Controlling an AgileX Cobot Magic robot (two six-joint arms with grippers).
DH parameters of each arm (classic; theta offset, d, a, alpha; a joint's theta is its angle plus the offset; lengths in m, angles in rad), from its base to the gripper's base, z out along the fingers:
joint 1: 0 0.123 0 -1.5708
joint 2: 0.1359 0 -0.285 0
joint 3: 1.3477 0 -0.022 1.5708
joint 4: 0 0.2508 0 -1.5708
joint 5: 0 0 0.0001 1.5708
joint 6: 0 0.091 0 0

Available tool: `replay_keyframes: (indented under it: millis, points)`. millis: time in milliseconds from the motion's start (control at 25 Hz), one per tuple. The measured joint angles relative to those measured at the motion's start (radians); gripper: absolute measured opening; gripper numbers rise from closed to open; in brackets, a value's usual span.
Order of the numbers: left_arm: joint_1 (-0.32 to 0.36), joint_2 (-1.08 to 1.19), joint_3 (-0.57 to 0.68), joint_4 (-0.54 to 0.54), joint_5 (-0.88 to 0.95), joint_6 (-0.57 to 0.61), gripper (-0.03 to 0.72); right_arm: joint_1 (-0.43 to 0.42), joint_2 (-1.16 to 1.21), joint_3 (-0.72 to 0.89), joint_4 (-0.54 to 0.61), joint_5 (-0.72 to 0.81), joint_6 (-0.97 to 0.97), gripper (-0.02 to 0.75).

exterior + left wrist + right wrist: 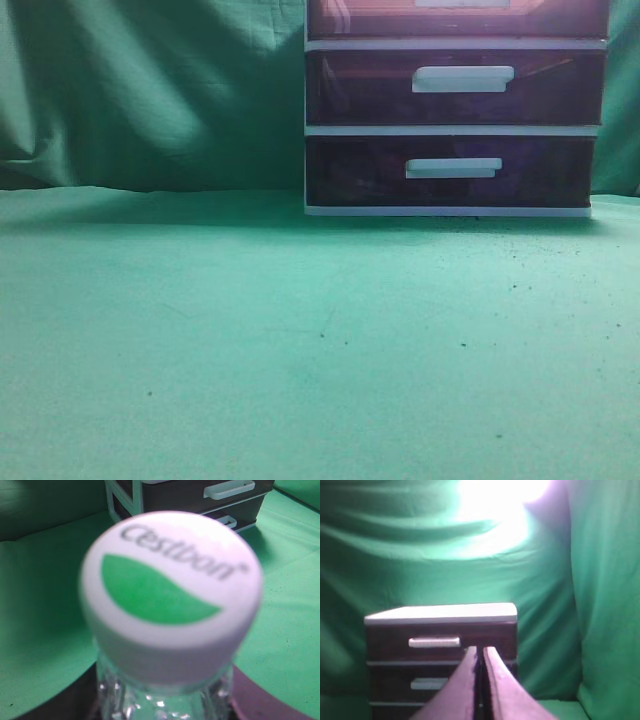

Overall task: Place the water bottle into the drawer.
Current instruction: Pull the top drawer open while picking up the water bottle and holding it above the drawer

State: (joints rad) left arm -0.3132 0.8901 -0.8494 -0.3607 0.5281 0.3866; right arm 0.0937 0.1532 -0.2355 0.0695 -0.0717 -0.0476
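Note:
The water bottle [170,595] fills the left wrist view: a white cap with a green leaf mark on a clear neck. My left gripper [165,707] is shut on the bottle below the cap, with dark jaws showing at both lower corners. The drawer [458,20] is the top tier of the white-framed cabinet, dark purple, and cut off by the top edge of the exterior view. In the right wrist view the drawer [440,641] looks closed, with a white bar handle. My right gripper [481,651] is shut and empty, held in the air facing the cabinet. Neither gripper shows in the exterior view.
Two like drawers [455,85] [450,170] sit below the top one. The cabinet [200,492] stands at the back right on a green cloth table [300,340]. A green cloth backdrop [150,90] hangs behind.

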Motion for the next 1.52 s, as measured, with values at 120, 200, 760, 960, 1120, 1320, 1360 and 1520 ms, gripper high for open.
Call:
replay_keyframes:
  millis: [120, 200, 760, 960, 1120, 1320, 1360, 1520]
  points:
    - [0.0, 0.0, 0.0, 0.0, 0.0, 0.002, 0.276, 0.0, 0.164, -0.157, 0.014, 0.171, -0.019, 0.0]
    - [0.0, 0.0, 0.0, 0.0, 0.0, 0.002, 0.276, 0.0, 0.271, -0.254, 0.016, 0.268, -0.015, 0.0]
    - [0.0, 0.0, 0.0, 0.0, 0.0, 0.002, 0.276, 0.0, 0.891, -0.488, -0.057, 0.045, -0.84, 0.0]
    - [0.0, 0.0, 0.0, 0.0, 0.0, 0.004, 0.276, 0.005, 1.088, -0.508, -0.08, -0.238, -1.115, 0.049]
    - [0.0, 0.0, 0.0, 0.0, 0.0, 0.004, 0.276, 0.049, 1.224, -0.594, -0.138, -0.295, -1.145, 0.181]
    - [0.0, 0.0, 0.0, 0.002, 0.0, 0.004, 0.276, 0.085, 1.388, -0.724, -0.233, -0.31, -1.151, 0.219]
    - [0.0, 0.0, 0.0, 0.002, 0.0, 0.004, 0.276, 0.085, 1.413, -0.743, -0.248, -0.31, -1.151, 0.219]
    - [0.0, 0.0, 0.0, 0.002, 0.002, 0.004, 0.276, 0.088, 1.483, -0.8, -0.279, -0.31, -1.151, 0.219]
